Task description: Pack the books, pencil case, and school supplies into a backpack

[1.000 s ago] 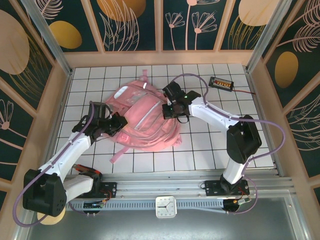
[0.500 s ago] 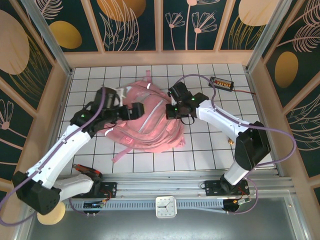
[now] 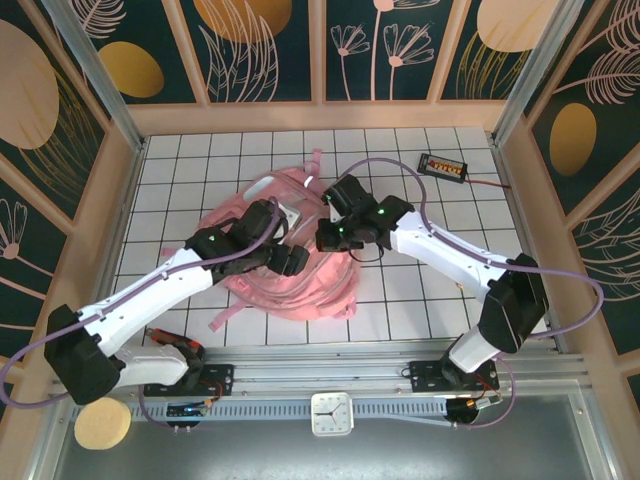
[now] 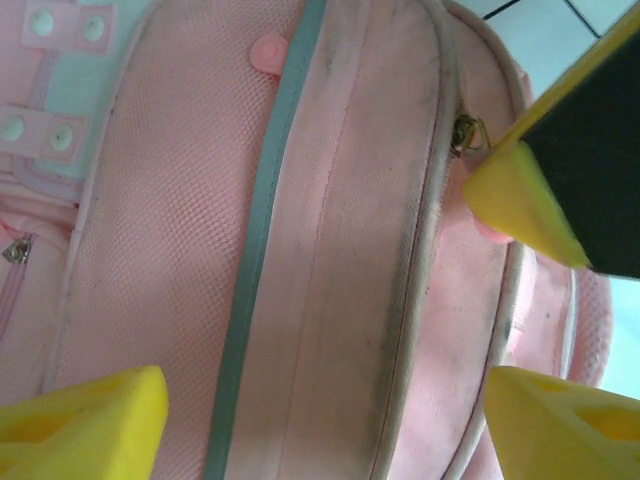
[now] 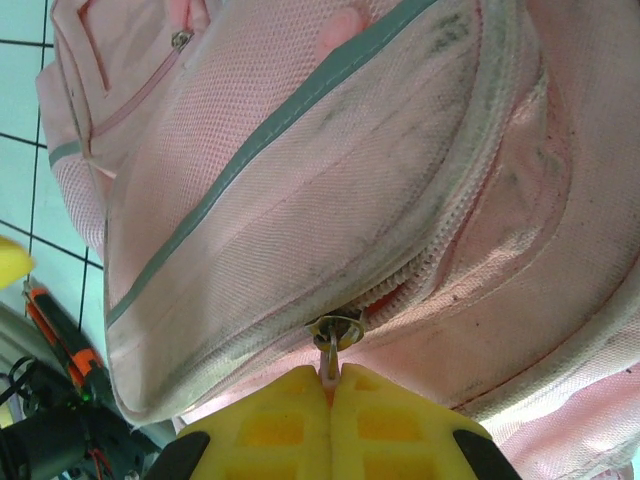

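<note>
The pink backpack (image 3: 300, 285) lies flat in the middle of the tiled table, grey trim running across its front panel (image 4: 255, 290). My right gripper (image 3: 322, 238) sits at its upper right edge, shut on the zipper pull (image 5: 330, 362); the zip (image 5: 400, 290) gapes slightly beside the slider. My left gripper (image 3: 285, 258) hovers over the front panel, its yellow fingers (image 4: 85, 420) spread wide with only fabric between them. In the left wrist view the right gripper's yellow finger (image 4: 520, 205) shows at the zipper. The books, pencil case and school supplies are out of view.
A small black device with orange dots (image 3: 443, 166) and its wire lie at the back right. An orange-handled tool (image 3: 172, 340) rests near the left arm's base. Wooden walls close in the table on three sides; a clock (image 3: 331, 413) sits on the front rail.
My left arm swung right from the backpack's left edge onto its front panel and its jaws opened. The right gripper, still shut, drew the zipper pull leftward; the backpack shifted.
</note>
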### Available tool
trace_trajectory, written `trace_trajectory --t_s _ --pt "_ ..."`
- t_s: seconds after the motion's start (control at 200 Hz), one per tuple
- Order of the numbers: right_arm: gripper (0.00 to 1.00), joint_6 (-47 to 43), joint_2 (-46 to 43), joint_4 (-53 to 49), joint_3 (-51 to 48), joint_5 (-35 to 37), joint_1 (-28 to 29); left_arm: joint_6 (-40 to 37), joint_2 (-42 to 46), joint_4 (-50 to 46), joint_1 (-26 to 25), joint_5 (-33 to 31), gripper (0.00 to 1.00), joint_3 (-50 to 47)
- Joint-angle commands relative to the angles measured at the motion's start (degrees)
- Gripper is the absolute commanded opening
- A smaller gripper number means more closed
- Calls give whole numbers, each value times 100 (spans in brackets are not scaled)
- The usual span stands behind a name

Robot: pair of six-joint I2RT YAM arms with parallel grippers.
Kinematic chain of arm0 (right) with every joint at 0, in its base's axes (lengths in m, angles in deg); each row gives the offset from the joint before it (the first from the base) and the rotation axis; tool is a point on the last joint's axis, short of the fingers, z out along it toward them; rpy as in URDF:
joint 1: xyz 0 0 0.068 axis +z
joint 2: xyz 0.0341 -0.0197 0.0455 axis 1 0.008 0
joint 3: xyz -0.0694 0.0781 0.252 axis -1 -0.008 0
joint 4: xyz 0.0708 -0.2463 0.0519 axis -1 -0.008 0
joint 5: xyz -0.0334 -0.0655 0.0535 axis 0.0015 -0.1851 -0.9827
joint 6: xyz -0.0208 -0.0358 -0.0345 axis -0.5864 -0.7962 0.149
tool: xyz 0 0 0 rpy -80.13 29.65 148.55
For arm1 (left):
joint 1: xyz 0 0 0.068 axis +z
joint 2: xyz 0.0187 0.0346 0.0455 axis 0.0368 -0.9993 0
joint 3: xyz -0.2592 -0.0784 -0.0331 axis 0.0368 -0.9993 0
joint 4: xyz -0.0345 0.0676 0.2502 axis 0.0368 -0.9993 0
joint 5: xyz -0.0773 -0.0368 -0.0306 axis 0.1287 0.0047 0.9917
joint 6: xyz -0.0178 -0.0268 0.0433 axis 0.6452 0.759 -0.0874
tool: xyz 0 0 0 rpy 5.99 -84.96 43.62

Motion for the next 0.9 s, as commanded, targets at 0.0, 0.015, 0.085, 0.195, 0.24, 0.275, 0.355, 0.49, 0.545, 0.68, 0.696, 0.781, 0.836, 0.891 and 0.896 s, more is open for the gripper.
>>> trace_trajectory --t_s 0.0,0.015,0.085,0.195,0.24,0.275,0.355,0.49,0.545,0.68,0.696,0.781,0.836,0.891,0.896 --pt "0 237 -269 70 10 -259 160 -341 -191 -85 -197 -413 74 -18" --pt "0 249 -271 60 8 -259 174 -345 -228 -84 -230 -439 73 -27" --pt "0 292 -261 29 32 -250 234 -345 -360 -70 -308 -530 67 -102" --pt "0 345 -251 10 50 -251 274 -367 -358 112 -330 -533 66 -369" --pt "0 362 -256 0 60 -264 283 -381 -366 183 -334 -518 65 -450" --pt "0 375 -245 -1 82 -285 287 -385 -384 211 -327 -509 63 -498" --pt "0 395 -259 -16 101 -294 298 -381 -420 297 -334 -533 54 -596" --pt "0 352 -259 -93 85 -295 309 -310 -516 351 -326 -599 26 -595" --pt "0 286 -251 -164 71 -264 309 -310 -547 277 -326 -616 19 -599" --pt "0 25 -203 -436 112 -101 275 -507 -531 -109 -326 -910 0 -492" --pt "0 -9 -202 -464 126 -75 267 -546 -516 -150 -326 -946 0 -489" --pt "0 -177 -164 -616 154 49 207 -805 -336 -297 -326 -1207 0 -527" --pt "0 -252 -148 -673 152 74 170 -998 -215 -337 -318 -1330 0 -543" --pt "0 -274 -153 -682 151 59 142 -1407 -137 -368 -317 -1255 0 -518" --pt "0 -274 -153 -679 153 58 138 -1435 -135 -371 -313 -1269 0 -512"
